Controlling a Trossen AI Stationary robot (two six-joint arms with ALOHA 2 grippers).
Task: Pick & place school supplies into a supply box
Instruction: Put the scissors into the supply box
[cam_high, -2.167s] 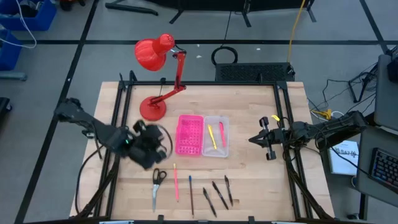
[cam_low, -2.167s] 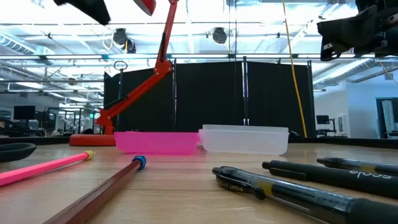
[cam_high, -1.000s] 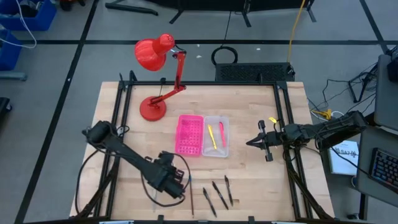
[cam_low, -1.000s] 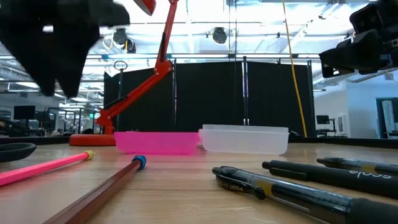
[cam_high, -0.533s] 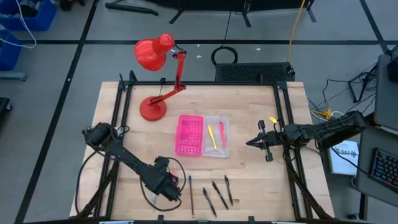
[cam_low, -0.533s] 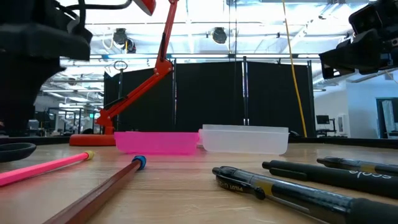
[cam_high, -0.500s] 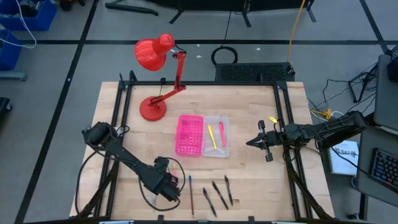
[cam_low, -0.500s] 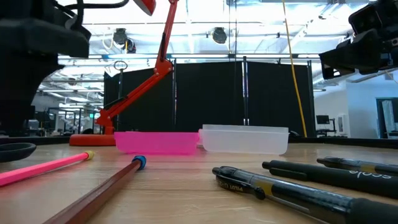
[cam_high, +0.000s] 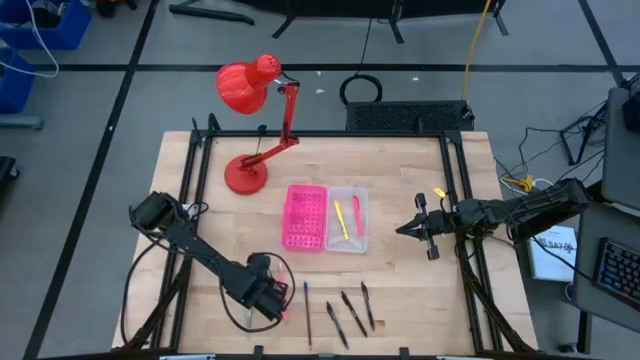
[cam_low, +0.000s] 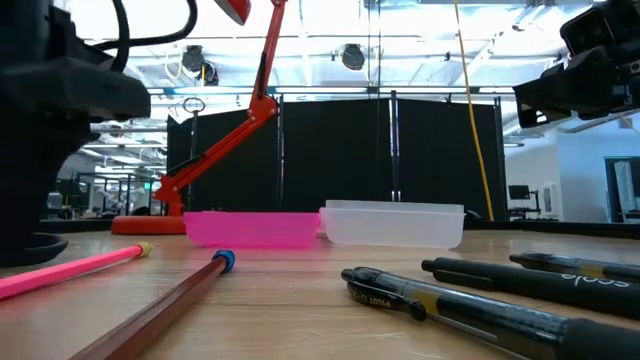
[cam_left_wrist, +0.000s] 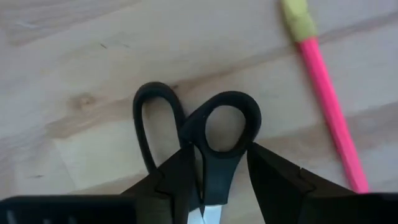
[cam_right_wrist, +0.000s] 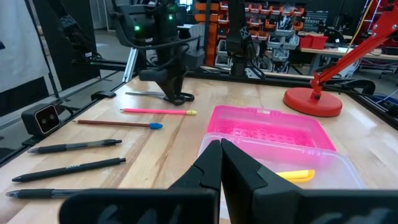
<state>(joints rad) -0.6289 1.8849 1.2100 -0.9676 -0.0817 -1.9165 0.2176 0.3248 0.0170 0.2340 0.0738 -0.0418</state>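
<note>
The black-handled scissors (cam_left_wrist: 219, 163) lie flat on the wood near the table's near edge, beside a pink pencil (cam_left_wrist: 329, 112). My left gripper (cam_left_wrist: 221, 155) is open and points down. Its fingers stand on either side of the neck of one handle ring (cam_left_wrist: 252, 121). In the high view the left gripper (cam_high: 265, 298) hides the scissors. A brown pencil (cam_high: 307, 318) and black pens (cam_high: 345, 314) lie to their right. The supply box's pink half (cam_high: 305, 217) and clear half (cam_high: 350, 235), which holds a yellow and a pink pen, sit mid-table. My right gripper (cam_right_wrist: 221, 163) is shut and hovers right of the box.
A red desk lamp (cam_high: 247, 176) stands on the table's far left part, its arm leaning over the far edge. Black rails (cam_high: 188, 200) run along the left and right sides. Bare wood lies between the box and the row of pens.
My left gripper has come down to the table over the scissors and shifted slightly toward the near edge. The low view shows it sinking at the left until it reaches the wood. The right arm has dipped a little.
</note>
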